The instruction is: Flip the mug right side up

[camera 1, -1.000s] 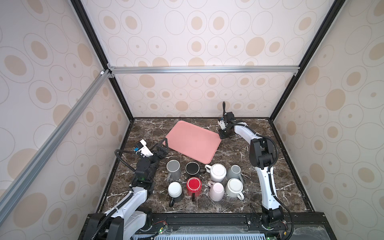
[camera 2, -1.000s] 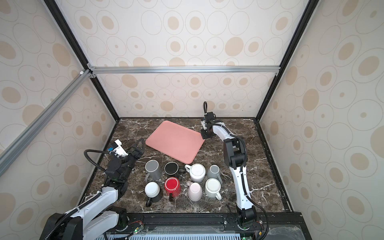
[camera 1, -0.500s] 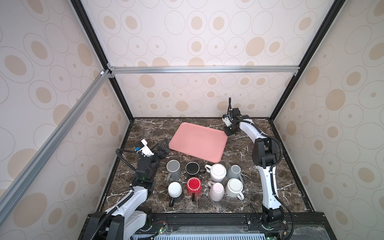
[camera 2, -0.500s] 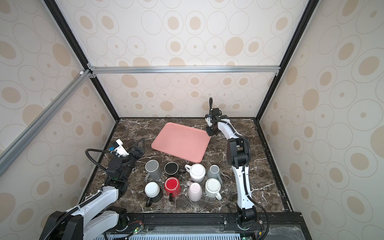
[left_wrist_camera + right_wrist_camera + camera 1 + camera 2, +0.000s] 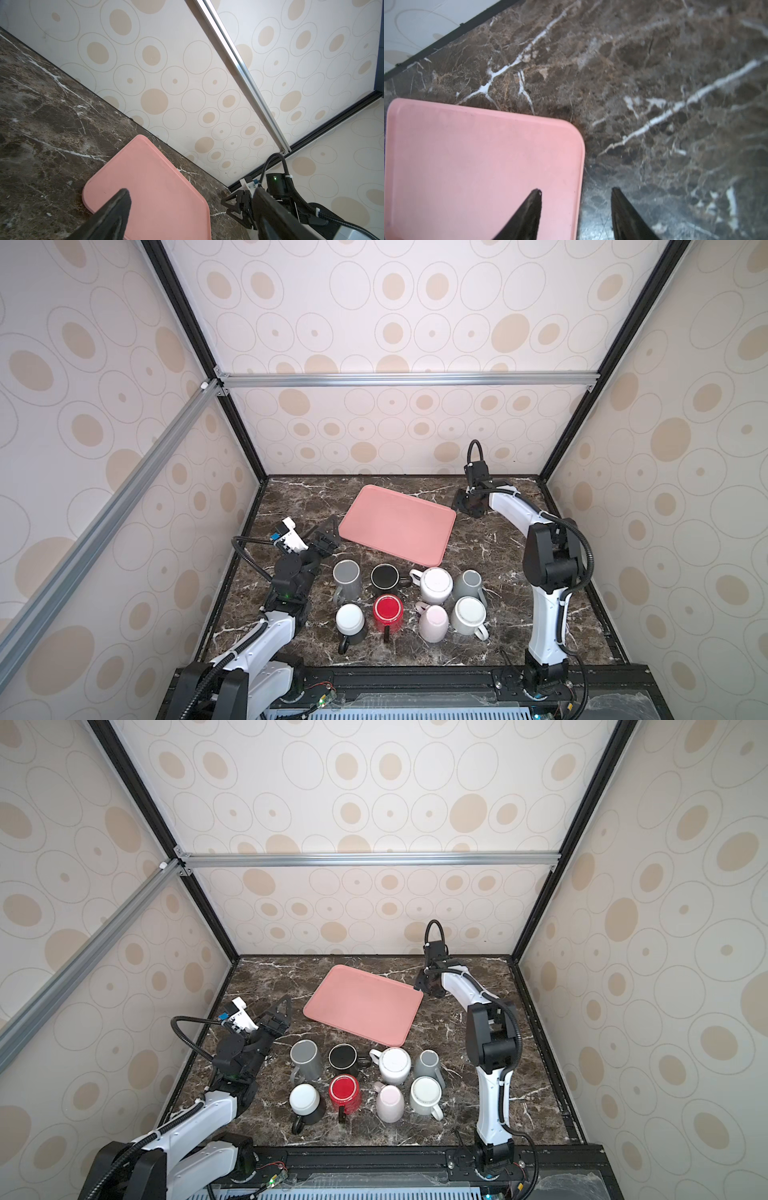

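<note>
Several mugs stand in two rows near the table's front in both top views, among them a black mug with its mouth up, a red mug and a pink mug that looks base up. My left gripper hovers open and empty left of the rows, by the pink tray. My right gripper is open at the tray's far right corner. One finger is over the tray, the other over the marble. No mug shows in either wrist view.
The pink tray lies flat behind the mugs and holds nothing. The dark marble table is enclosed by patterned walls with black frame posts. My right arm arches along the right side.
My right gripper slid the pink tray a little to the right, then opened and let go of its corner. The left arm has barely moved.
</note>
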